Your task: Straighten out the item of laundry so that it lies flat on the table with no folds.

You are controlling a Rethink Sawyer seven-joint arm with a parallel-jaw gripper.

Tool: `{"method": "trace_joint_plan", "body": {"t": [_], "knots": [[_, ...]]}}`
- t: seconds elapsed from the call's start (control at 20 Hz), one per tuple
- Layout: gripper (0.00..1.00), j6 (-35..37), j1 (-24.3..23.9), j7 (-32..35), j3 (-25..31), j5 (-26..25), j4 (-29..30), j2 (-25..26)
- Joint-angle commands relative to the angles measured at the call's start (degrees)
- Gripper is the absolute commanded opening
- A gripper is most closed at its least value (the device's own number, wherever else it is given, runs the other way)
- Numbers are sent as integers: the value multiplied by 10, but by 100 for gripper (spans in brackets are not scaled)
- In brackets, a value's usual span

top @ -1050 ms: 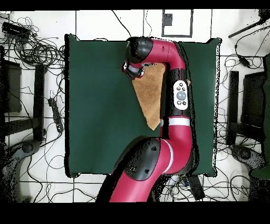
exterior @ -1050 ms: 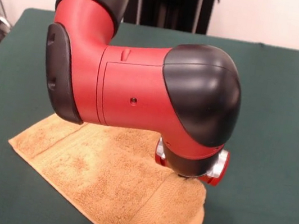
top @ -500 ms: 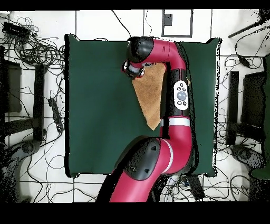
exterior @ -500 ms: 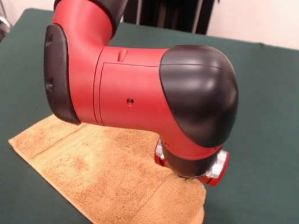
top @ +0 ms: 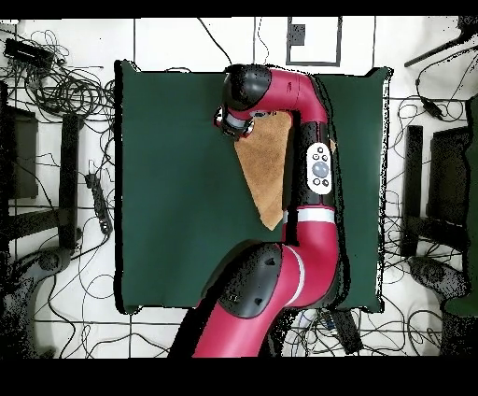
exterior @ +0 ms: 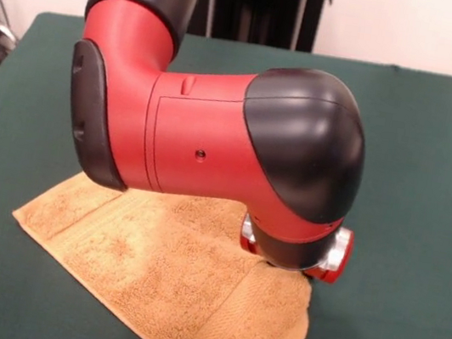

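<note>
From the front, the arm fills most of the scene, its big red and black elbow joint hanging low over the green table. Under it lies the golden-orange towel, spread toward the near left part of the table. One corner points left; the near right corner sits just below the arm's wrist. A flat woven band runs along the towel's near edge, and that right end looks doubled over, with a rounded fold at its edge. The wrist ends in a red and silver ring right above the towel's right corner. The pincer is tucked beneath it, almost wholly hidden, so I cannot tell how far apart its fingers stand or whether it has hold of any cloth.

From overhead, the arm reaches up across the table and bends left at the far end. The towel shows as a long triangle beside the arm, partly covered by it. The pincer sits at the towel's top corner, hidden under the wrist. Cables lie tangled on the floor around the table.
</note>
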Motion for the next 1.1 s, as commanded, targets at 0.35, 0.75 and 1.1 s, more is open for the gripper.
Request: {"method": "trace_joint_plan", "body": {"t": [0.35,0.75,1.1], "knots": [[100,-130,17,-157,-36,-54,36,66],[100,-161,14,-166,-35,-59,37,69],[100,-149,18,-180,-41,-73,31,73]]}}
